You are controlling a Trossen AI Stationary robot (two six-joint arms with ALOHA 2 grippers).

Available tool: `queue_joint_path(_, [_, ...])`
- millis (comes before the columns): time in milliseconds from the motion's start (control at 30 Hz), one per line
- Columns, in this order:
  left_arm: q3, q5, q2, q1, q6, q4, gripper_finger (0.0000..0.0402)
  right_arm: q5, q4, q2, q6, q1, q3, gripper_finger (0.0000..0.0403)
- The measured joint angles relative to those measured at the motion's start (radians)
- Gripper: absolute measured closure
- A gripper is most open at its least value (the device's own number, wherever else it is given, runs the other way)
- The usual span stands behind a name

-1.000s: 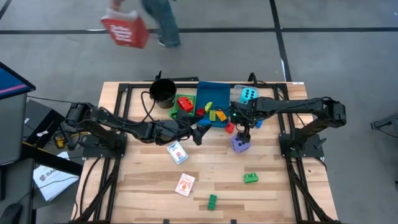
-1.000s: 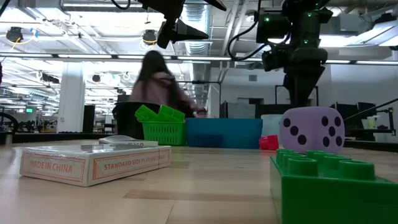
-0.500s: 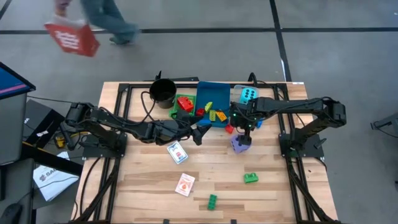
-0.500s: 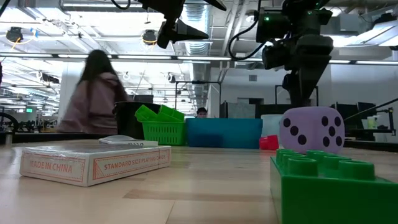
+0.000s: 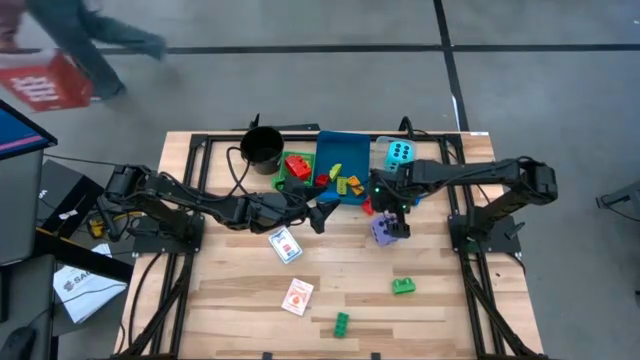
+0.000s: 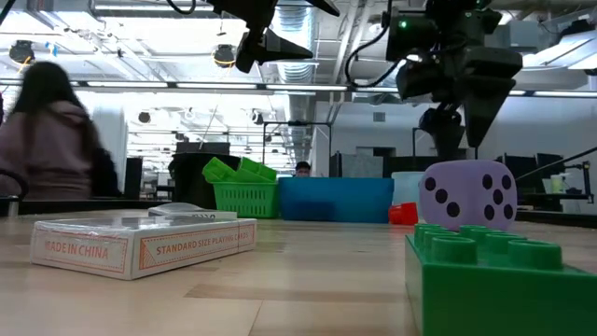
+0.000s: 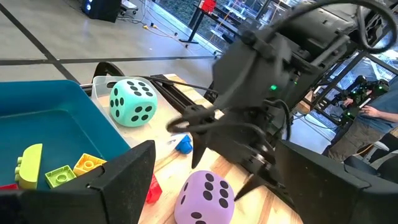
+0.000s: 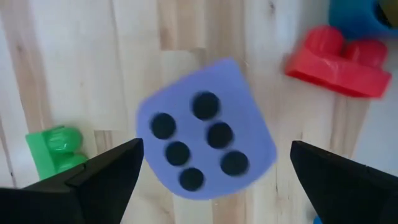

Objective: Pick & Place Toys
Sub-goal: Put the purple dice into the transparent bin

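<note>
Purple die [image 5: 383, 232] partly hidden under open right hand [image 5: 393, 215], green brick [image 6: 508, 280] cropped

A black cup [image 5: 262, 148] stands beside green [image 6: 244, 189] and blue trays [image 5: 341, 150] (a person [image 6: 51, 131] passes behind).

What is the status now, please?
Right gripper above purple foam die, jaws open, not touching. Left gripper open, waiting near blue plastic tray. Red plastic brick lies beside die, apart.

Matt foam purple die [image 8: 206, 145], glossy plastic red brick [image 8: 336, 62], pale wooden table [image 8: 74, 74].
</note>
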Motion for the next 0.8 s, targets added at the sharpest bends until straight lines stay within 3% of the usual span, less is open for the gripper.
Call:
queue_joint_path(400, [0.0,0.0,0.0,0.0,0.0,0.0,0.0078,0.001,0.081,0.0,-0.125,0.16,0.001,0.0004])
queue_joint_path(800, [0.0,0.0,0.0,0.0,0.0,0.0,0.0078,0.132,0.108,0.0,-0.128,0.153,-0.001,0.0003])
